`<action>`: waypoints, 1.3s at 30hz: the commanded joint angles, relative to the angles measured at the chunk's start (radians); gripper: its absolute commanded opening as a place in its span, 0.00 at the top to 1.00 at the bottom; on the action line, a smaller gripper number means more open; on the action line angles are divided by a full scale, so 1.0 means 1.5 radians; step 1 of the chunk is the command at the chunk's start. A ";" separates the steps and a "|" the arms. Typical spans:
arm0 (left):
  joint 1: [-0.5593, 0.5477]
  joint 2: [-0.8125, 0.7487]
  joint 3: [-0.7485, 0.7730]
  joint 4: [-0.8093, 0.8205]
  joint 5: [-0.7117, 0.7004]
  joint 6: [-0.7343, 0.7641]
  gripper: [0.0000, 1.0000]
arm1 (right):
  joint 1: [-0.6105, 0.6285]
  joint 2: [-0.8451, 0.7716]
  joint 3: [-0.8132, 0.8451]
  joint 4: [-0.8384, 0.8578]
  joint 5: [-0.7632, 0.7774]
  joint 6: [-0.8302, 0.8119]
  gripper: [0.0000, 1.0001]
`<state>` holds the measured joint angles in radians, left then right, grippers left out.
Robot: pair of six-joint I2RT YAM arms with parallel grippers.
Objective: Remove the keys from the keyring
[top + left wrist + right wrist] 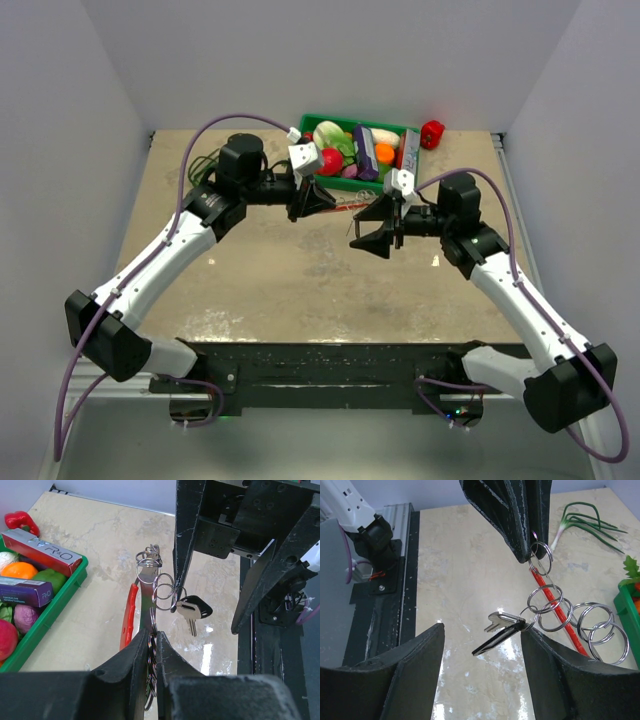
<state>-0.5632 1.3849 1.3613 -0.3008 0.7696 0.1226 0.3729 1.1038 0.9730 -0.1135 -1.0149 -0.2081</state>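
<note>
The keyring (545, 600) is a chain of several linked silvery rings hanging above the table, with a red curved tag (560, 615) alongside. My left gripper (153, 637) is shut on the top ring, its black fingers (527, 535) pointing down in the right wrist view. Two keys (502, 627), one silvery and one with a black head, hang from a lower ring. My right gripper (481, 630) is open and the keys rest against its right fingertip (530, 635). In the top view the left gripper (312, 200) and right gripper (385, 225) face each other, with the red tag (350, 208) between them.
A green bin (405, 135) of toy food and small boxes stands at the back, with a red pepper (432, 133) to its right. Green onions (205, 165) lie at the back left. The dark base rail (320, 365) runs along the near edge.
</note>
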 commanded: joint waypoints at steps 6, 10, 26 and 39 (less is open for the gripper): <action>0.000 -0.015 0.028 0.035 0.003 -0.006 1.00 | 0.002 0.000 0.009 0.064 -0.005 0.043 0.35; 0.000 -0.014 0.029 0.035 0.003 -0.007 1.00 | 0.002 0.011 0.022 0.070 0.009 0.045 0.35; 0.001 -0.016 0.020 0.036 -0.001 -0.002 1.00 | 0.002 -0.004 0.042 0.073 0.019 0.073 0.44; 0.000 -0.015 0.019 0.035 -0.001 -0.002 1.00 | 0.003 0.008 0.061 0.070 0.052 0.063 0.47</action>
<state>-0.5632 1.3849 1.3613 -0.3004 0.7692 0.1226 0.3729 1.1202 1.0142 -0.0364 -0.9798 -0.1123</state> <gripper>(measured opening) 0.146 0.534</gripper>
